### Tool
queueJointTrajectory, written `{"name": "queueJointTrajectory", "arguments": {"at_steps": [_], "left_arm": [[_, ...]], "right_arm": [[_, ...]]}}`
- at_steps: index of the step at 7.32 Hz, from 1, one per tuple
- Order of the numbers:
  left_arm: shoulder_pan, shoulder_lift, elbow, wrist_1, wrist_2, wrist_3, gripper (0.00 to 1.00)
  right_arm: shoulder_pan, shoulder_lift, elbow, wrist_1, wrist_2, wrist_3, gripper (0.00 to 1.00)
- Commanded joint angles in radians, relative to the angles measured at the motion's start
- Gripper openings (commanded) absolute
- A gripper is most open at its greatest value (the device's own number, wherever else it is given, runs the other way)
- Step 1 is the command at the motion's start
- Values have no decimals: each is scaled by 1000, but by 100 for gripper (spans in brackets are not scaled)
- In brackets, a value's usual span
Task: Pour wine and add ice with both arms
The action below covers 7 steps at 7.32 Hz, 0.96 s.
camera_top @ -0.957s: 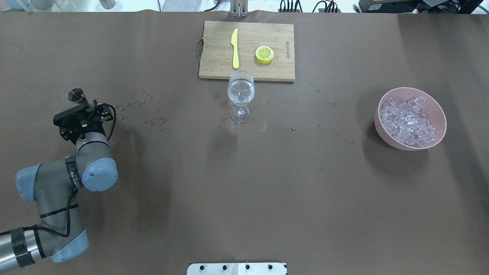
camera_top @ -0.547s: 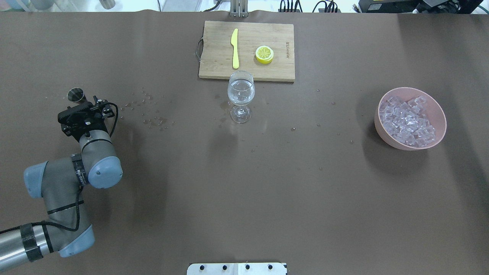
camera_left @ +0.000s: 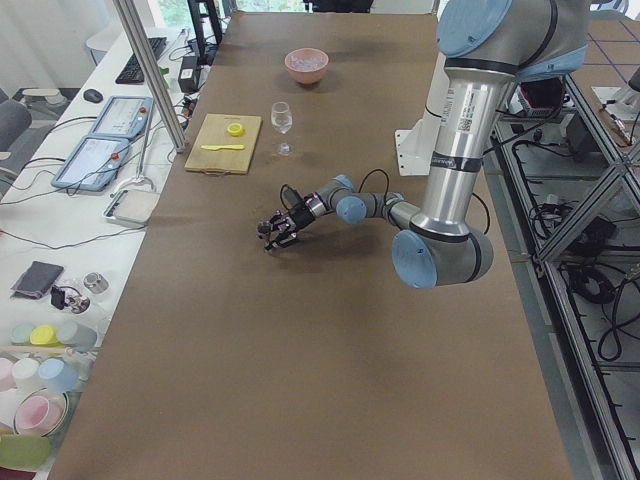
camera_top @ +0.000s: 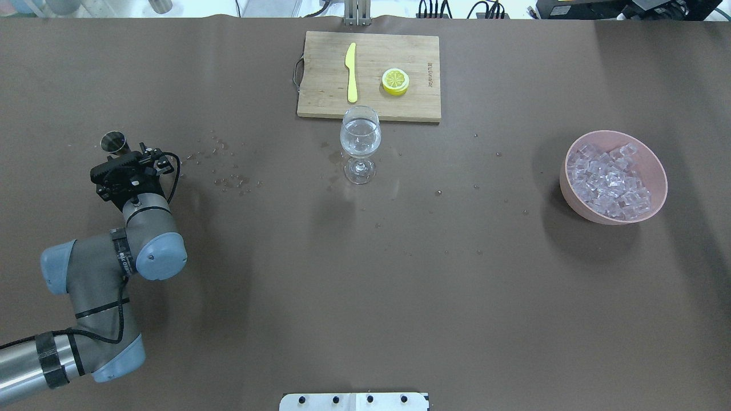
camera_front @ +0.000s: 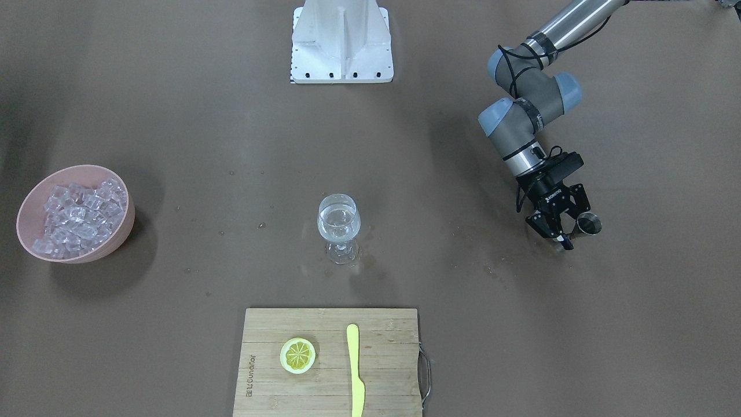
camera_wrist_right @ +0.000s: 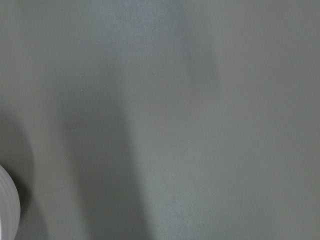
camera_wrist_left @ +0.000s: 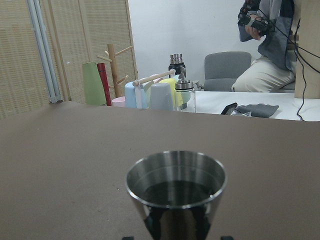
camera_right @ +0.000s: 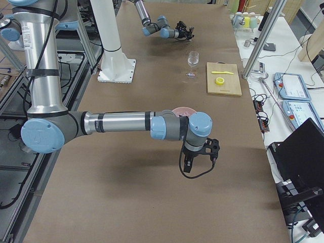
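Left gripper (camera_front: 554, 233) is low over the table (camera_top: 365, 285) on the left side, jaws spread, gripping nothing. The steel cup (camera_front: 589, 223) stands upright on the table just off its fingertips. The left wrist camera looks straight at the cup; the inside is dark, and I cannot tell whether any liquid is in it.

The wine (camera_front: 338, 227) is in the glass (camera_top: 360, 145), a small clear pool in its bowl. The glass is upright mid-table, near the board (camera_top: 325, 97), on the robot's side of it. On the board a yellow knife (camera_top: 351, 71) lies left of a lemon slice (camera_top: 395, 81), the two apart. Droplets (camera_top: 228, 177) speckle the table between cup and glass.

Over on the right, the ice (camera_top: 608, 180) is heaped in the pink bowl (camera_top: 574, 202), well apart from the glass.

The right gripper (camera_right: 201, 154) hangs above the table's right end, past the bowl. The side camera catches it, spread wide. Its own wrist camera gives blurred table surface.
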Motion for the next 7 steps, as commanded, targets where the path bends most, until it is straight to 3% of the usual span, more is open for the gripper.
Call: {"name": "queueJointTrajectory", "arguments": {"at_steps": [1,2,4,6,7], "left_arm": [[-3,0,0,0,-1,0,55],[-5,2,0,0,1,0,46],[-9,0,0,0,-1,0,3],[-26,0,-33,-5,-2,12,0],[-43,7,-119,-5,-10,18,0]], "right_arm": [[0,-1,0,0,0,0,100],[0,-1,0,0,0,0,100],[0,-7,0,0,23,-2,100],[0,-8,0,0,26,0,100],[0,-8,0,0,28,0,100]]}}
